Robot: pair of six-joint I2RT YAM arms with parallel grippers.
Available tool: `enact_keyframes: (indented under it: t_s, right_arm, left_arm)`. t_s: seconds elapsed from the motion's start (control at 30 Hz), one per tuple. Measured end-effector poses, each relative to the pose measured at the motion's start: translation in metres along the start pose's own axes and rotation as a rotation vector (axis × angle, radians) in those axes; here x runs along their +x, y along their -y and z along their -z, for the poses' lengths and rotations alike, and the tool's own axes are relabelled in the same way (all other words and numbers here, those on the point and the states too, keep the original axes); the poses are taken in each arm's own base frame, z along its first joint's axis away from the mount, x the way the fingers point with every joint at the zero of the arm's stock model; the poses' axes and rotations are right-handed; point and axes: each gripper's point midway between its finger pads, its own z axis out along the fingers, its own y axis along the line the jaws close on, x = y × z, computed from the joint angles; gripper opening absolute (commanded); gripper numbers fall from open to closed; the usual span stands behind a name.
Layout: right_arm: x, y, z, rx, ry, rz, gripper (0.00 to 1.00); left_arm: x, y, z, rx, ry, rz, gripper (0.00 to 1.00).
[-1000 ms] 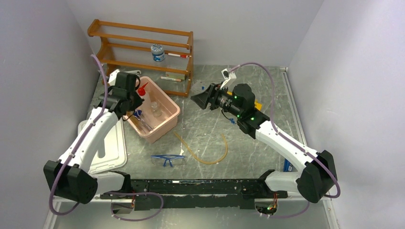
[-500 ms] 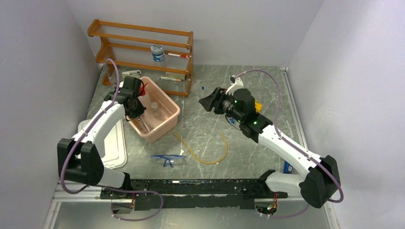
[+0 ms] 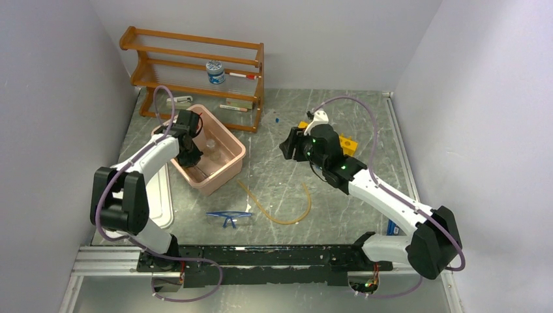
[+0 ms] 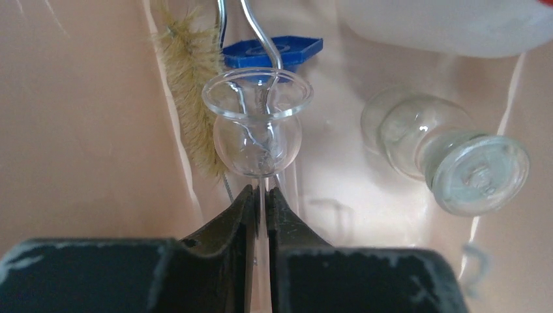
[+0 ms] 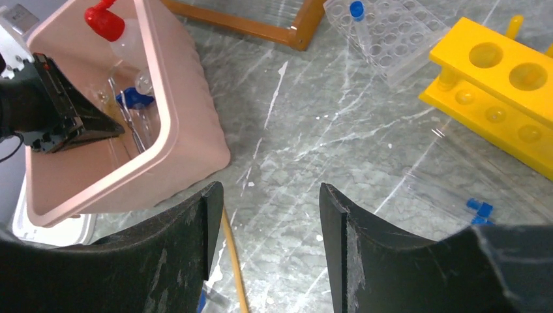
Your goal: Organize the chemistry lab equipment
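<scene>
Small glass funnel [image 4: 259, 124], one piece of the chemistry lab equipment, is clamped by its thin stem in the left end effector [image 4: 261, 199], low inside the pink tub [image 4: 78, 130]. Just beyond the funnel lie a bristle brush [image 4: 192, 98] and a blue cap [image 4: 272, 51]. Ahead to the right rest a stoppered glass flask [image 4: 450, 153] and the squeeze bottle [image 4: 443, 26]. The step in hand looks like setting the funnel down in the tub. Next, the fingers should part gently, since thin glass may roll or crack, and then rise straight out. The right end effector [image 5: 267, 241] hangs empty, fingers apart, over the table [image 5: 313, 150], with the amber tubing [image 5: 233, 261] just beneath it and the yellow rack [image 5: 495, 85] ahead to its right.
</scene>
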Motion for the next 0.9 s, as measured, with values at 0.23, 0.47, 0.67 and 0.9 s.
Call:
enact_keyframes:
  t_s: [0.23, 0.47, 0.67, 0.9]
  right_arm:
    - [0.015, 0.015, 0.009, 0.045, -0.016, 0.0, 0.59]
    - [0.023, 0.026, 0.015, 0.105, -0.055, -0.001, 0.59]
    - [0.035, 0.034, 0.017, 0.136, -0.102, 0.009, 0.6]
    - [0.055, 0.018, 0.013, 0.027, -0.192, 0.07, 0.61]
  left_arm:
    - [-0.004, 0.006, -0.014, -0.002, 0.02, -0.004, 0.22]
    - [-0.006, 0.008, -0.019, 0.004, 0.027, -0.037, 0.25]
    - [-0.022, 0.015, 0.001, 0.074, 0.088, -0.056, 0.37]
    - [-0.053, 0.043, 0.075, 0.339, 0.227, -0.089, 0.47]
